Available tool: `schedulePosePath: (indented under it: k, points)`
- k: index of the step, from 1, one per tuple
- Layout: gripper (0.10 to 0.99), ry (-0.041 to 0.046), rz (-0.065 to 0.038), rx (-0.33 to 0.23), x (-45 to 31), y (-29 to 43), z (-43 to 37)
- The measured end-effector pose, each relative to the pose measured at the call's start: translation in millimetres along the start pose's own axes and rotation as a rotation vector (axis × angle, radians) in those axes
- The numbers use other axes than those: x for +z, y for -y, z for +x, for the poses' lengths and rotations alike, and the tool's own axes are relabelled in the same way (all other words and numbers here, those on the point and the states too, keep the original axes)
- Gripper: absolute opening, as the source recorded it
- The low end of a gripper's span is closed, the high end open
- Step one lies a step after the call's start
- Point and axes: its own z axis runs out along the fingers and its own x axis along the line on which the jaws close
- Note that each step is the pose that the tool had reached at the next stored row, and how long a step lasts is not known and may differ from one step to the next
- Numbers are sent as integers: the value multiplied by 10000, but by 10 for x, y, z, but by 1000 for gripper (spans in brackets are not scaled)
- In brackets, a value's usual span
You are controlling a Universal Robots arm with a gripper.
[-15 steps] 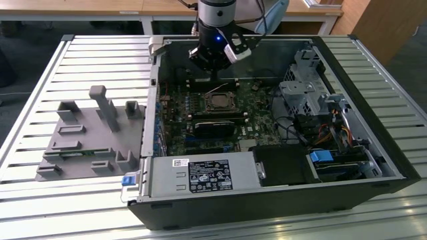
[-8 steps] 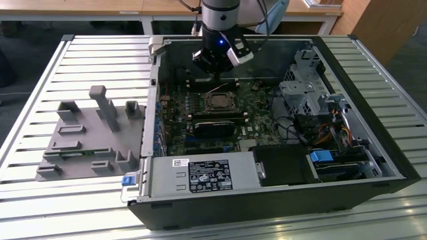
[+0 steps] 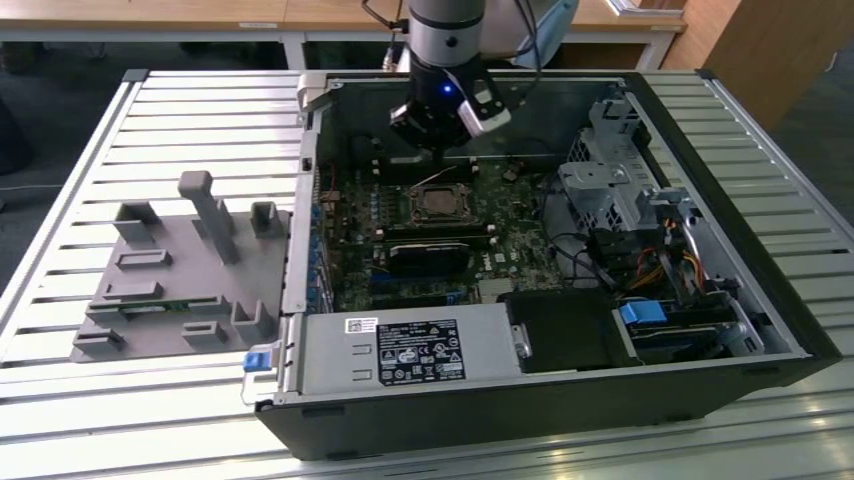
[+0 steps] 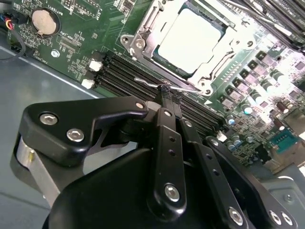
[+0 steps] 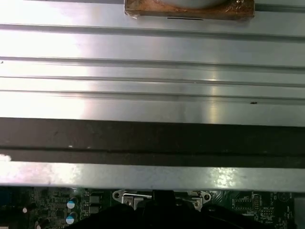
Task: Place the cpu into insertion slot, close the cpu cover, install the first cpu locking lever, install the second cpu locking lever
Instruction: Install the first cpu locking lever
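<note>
On a slatted metal table (image 3: 160,110) lies an open computer case (image 3: 747,300). The gripper (image 4: 166,89) pinches a thin wire lever (image 4: 150,82), fingers closed, beside the cpu (image 4: 190,38), seated under its cover (image 4: 143,36).

Bright, even daylight in the exterior view; pale sheen on the ribbed silver metal tabletop (image 3: 160,100). Strong glare in the second wrist view, washing the flat square silvery chip (image 4: 190,40) nearly white. Soft blur on the near black jointed hand (image 4: 167,98).
</note>
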Motion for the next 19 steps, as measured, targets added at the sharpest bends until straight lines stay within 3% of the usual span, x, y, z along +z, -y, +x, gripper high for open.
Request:
schedulePosePath:
  k: [10, 19]
  points:
    - [106, -1, 0, 0, 51, 4, -60]
    - [106, 0, 0, 0, 145, -8, -134]
